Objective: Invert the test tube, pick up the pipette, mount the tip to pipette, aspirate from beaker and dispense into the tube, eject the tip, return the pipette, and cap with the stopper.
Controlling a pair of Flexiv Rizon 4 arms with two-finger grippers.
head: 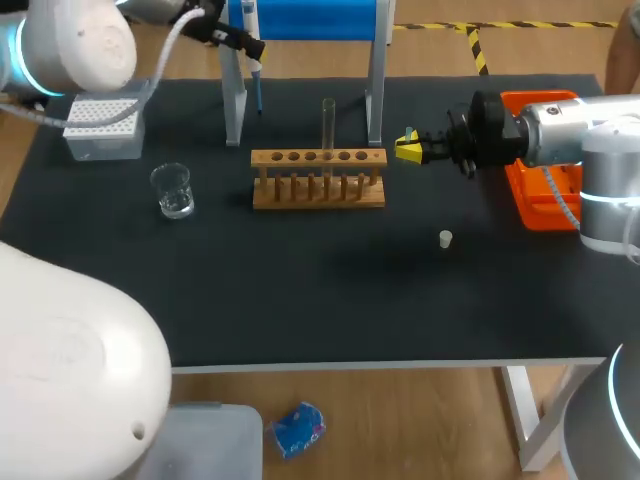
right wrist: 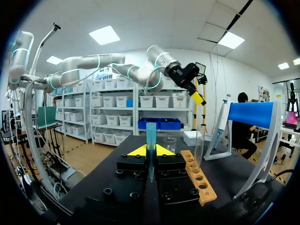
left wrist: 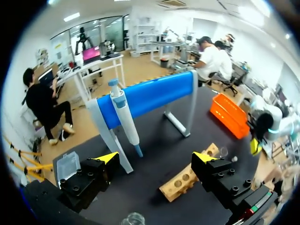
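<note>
Clear glass test tube (head: pixel 328 125): stands upright in one of the middle holes of the six-hole wooden rack (head: pixel 318 190), at the centre of the black surface (head: pixel 300 290).
Right pincer (head: pixel 408 148): mine, coming in level from the right and poised just beside the rack's right end. Its yellow tips are clamped on a slim translucent blue pipette tip (right wrist: pixel 150 136), held upright, wide end up and point down.
Left pincer (left wrist: pixel 156 158): mine, raised at the far left of the surface near the stand. Its two fingers are wide apart with nothing between them.
Blue-and-white pipette (head: pixel 257 85): hangs on the blue-barred stand with grey legs (head: pixel 310 18), behind the rack and ahead of my left pincer.
Small clear glass beaker (head: pixel 173 190): sits on the surface to the left of the rack, apart from it.
White tip box (head: pixel 103 128): sits behind the beaker, toward the far left corner.
Small white stopper (head: pixel 445 238): lies alone on the surface, to the right of the rack and nearer the front edge.
Orange plastic tray (head: pixel 535 205): sits at the right edge, partly hidden beneath my right arm.
</note>
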